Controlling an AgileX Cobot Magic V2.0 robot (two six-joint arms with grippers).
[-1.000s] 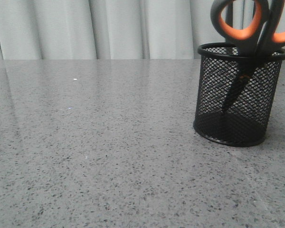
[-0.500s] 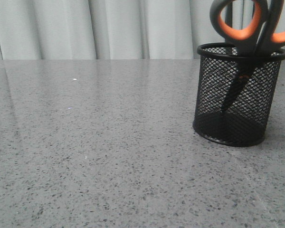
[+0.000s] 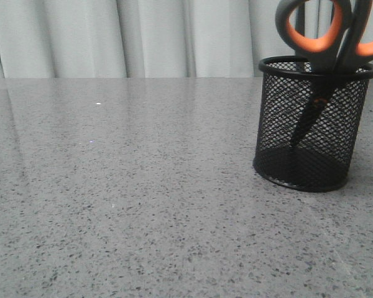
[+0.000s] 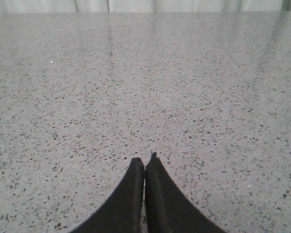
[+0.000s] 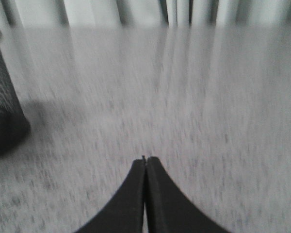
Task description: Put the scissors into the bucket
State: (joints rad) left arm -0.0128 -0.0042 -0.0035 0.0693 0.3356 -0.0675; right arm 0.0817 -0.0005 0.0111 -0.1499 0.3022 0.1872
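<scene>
The scissors [image 3: 326,37] stand blades-down inside the black mesh bucket [image 3: 311,124], orange-lined handles leaning toward one o'clock above its rim.

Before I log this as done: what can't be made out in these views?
- Scissors: front view, handle loops cut off by the top and right edges; tips only dim through the bucket mesh.
- Right wrist view: motion-blurred; bucket cropped at the edge.
- Neither tool shows in the front view.
</scene>
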